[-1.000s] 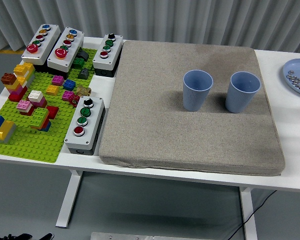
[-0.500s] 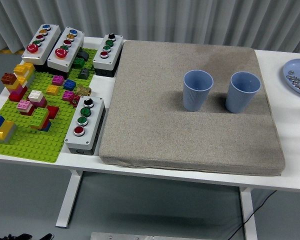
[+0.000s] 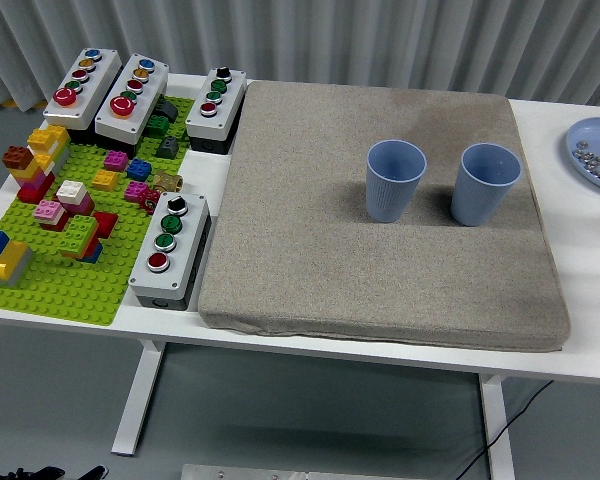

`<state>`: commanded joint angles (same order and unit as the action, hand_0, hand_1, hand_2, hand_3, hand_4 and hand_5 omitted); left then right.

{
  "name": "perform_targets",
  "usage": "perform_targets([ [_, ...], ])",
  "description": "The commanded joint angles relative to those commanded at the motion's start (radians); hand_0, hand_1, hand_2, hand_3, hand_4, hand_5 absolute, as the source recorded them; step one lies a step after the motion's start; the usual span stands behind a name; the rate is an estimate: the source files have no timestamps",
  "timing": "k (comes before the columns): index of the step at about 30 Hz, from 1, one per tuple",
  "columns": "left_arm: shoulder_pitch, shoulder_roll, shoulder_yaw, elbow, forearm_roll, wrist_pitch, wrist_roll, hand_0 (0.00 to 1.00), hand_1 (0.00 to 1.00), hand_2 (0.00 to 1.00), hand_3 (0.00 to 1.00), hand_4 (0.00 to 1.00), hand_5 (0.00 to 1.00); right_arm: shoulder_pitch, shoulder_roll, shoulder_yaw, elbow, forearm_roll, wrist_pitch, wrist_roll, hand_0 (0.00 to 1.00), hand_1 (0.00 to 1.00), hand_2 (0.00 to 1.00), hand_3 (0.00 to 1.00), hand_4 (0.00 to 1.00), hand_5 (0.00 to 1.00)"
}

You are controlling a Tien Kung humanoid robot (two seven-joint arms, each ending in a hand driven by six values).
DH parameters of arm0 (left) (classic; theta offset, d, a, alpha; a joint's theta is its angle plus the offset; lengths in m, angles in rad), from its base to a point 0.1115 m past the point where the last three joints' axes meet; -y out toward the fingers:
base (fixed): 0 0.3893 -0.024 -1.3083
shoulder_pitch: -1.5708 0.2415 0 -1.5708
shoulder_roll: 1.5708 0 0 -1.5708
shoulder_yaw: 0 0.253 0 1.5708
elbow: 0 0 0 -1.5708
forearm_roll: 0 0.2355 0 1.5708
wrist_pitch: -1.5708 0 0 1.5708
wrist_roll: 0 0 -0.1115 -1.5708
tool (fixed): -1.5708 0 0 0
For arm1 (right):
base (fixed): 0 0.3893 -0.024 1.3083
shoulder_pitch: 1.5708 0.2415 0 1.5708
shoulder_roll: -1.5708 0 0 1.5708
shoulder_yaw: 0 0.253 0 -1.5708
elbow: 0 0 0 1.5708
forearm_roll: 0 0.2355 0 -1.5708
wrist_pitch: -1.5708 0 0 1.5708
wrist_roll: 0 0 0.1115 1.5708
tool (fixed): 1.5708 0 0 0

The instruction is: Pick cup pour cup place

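With neither hand in frame, I can't tell whether fingers are apart, together or clamped on anything; no arm reaches over the counter (image 3: 580, 300) at all.

Change vs a second ago: a dark object sat at the right picture edge just below the blue plate (image 3: 592, 140); it shrank half a second ago and is gone now. Probably the right arm pulling out of view, but too little showed to be sure. Everything else is unmoved.

Layout, relative to the grey mat (image 3: 380, 270):
- left cup (image 3: 394, 180) upright on the mat, right of its centre, toward the far half.
- right cup (image 3: 485, 184) upright on the mat, beside the left cup, clear gap between them, near the mat's right edge.
- Contents of either cup: can't tell from this angle.
- brick baseplate (image 3: 60, 285) and four button boxes, nearest one (image 3: 169, 249), off the mat's left edge. Not task items.
- Blue plate is off the mat's far right corner, holding small beads and something orange.

Judgement: pick not started, both cups untouched. Right cup looks the easier first grasp for the right hand; main risk is knocking the neighbour cup when closing in.
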<state>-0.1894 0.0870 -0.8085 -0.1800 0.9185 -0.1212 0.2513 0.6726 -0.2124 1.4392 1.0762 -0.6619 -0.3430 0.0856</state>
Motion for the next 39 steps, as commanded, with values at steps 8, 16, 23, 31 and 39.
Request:
perform_targets([
  [8,0.001,0.0,0.002,0.0,-0.002,-0.001,0.0,0.776,0.756,0.809,0.647,0.503,0.964,-0.001,0.001,0.0,-0.003,0.003,0.005,0.002,0.928,0.81,0.773,0.764,0.833,0.87],
  [16,0.003,-0.001,0.003,0.0,-0.005,0.0,0.0,0.775,0.756,0.809,0.647,0.503,0.964,-0.003,0.003,-0.002,-0.001,0.002,0.006,-0.002,0.929,0.811,0.775,0.766,0.832,0.866],
  [23,0.008,-0.001,0.005,0.0,-0.008,0.0,0.002,0.775,0.756,0.809,0.647,0.503,0.964,-0.006,0.006,-0.005,-0.001,0.001,0.007,-0.003,0.93,0.812,0.774,0.766,0.83,0.856],
  [31,0.01,0.0,0.006,0.0,-0.011,0.001,0.0,0.775,0.757,0.809,0.647,0.503,0.965,-0.005,0.007,-0.002,-0.009,-0.004,0.008,-0.003,0.931,0.813,0.775,0.767,0.828,0.848],
  [39,0.006,0.0,0.004,0.0,-0.009,0.001,0.0,0.775,0.757,0.809,0.647,0.503,0.963,-0.003,0.006,0.004,-0.012,-0.012,0.006,-0.004,0.931,0.813,0.775,0.767,0.827,0.846],
])
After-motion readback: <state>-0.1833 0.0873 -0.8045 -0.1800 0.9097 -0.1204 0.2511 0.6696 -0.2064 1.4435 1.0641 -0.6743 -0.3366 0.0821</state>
